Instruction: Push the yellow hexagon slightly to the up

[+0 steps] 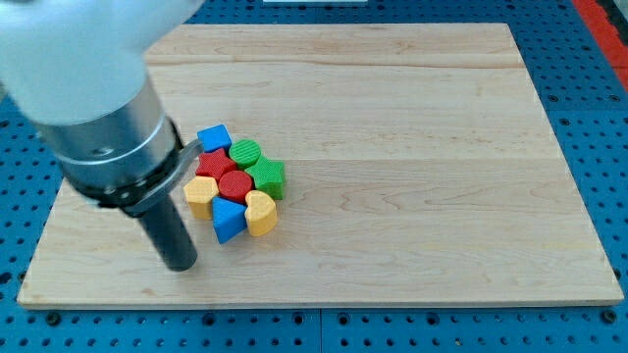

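Observation:
The yellow hexagon point(200, 194) lies at the left edge of a tight cluster of blocks left of the board's middle. Touching it are a red circle point(234, 184), a red block point(212, 165) above it and a blue block point(228, 220) at its lower right. My tip point(181, 263) rests on the board below and slightly left of the yellow hexagon, a short gap away. The rod rises up and left into the large grey arm body.
The cluster also holds a blue cube point(214, 138), a green circle point(245, 153), a green star point(267, 178) and a yellow heart point(260, 212). The wooden board point(412, 176) lies on a blue perforated table; the arm body point(88, 88) hides the board's upper left.

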